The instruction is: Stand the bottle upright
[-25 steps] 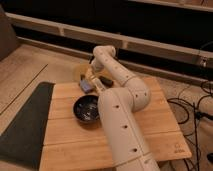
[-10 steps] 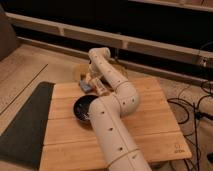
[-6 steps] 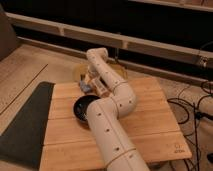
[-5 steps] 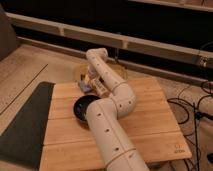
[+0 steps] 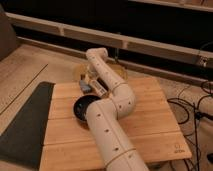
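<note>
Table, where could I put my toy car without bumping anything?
The table's right side, between the arm and the right edge, is bare wood. So is the near-left corner, in front of the black bowl. It is crowded at the far-left corner, where the gripper hangs by the blue object.
</note>
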